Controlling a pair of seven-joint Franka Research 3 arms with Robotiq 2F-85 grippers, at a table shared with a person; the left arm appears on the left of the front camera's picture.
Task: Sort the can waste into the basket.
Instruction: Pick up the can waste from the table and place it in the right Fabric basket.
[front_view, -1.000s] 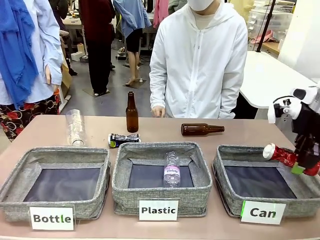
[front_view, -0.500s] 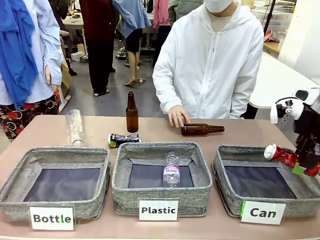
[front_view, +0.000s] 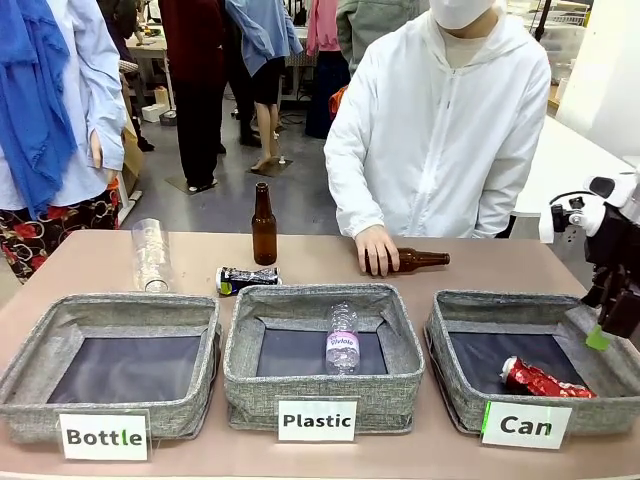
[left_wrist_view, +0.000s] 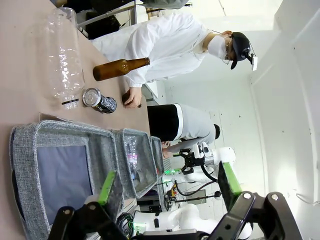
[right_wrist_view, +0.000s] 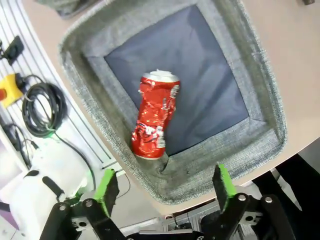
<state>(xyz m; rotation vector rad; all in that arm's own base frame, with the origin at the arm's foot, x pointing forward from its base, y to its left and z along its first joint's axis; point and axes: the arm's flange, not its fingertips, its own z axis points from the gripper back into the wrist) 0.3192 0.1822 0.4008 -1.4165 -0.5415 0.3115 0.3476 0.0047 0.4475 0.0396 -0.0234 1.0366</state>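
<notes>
A crushed red can (front_view: 543, 379) (right_wrist_view: 156, 115) lies on the dark lining of the grey basket (front_view: 447, 352) (right_wrist_view: 260, 75) marked "Can", near its front right corner. My right gripper (front_view: 607, 318) (right_wrist_view: 163, 185) hangs open above the basket's right rim, nothing between its green pads. The black can (front_view: 247, 279) (left_wrist_view: 99, 100) lies on its side on the table behind the "Plastic" basket (front_view: 315, 385). My left gripper (left_wrist_view: 165, 182) is open and empty, off to the left of the "Bottle" basket (left_wrist_view: 30, 145).
A brown bottle (front_view: 264, 226) stands behind the black can. The person's hand (front_view: 377, 249) rests on a second brown bottle (front_view: 420, 260) lying on the table. A clear plastic bottle (front_view: 150, 255) lies at the far left; a water bottle (front_view: 343, 338) lies inside the "Plastic" basket.
My right gripper opened and the red can dropped from it into the "Can" basket. The person's hand moved onto the lying brown bottle.
</notes>
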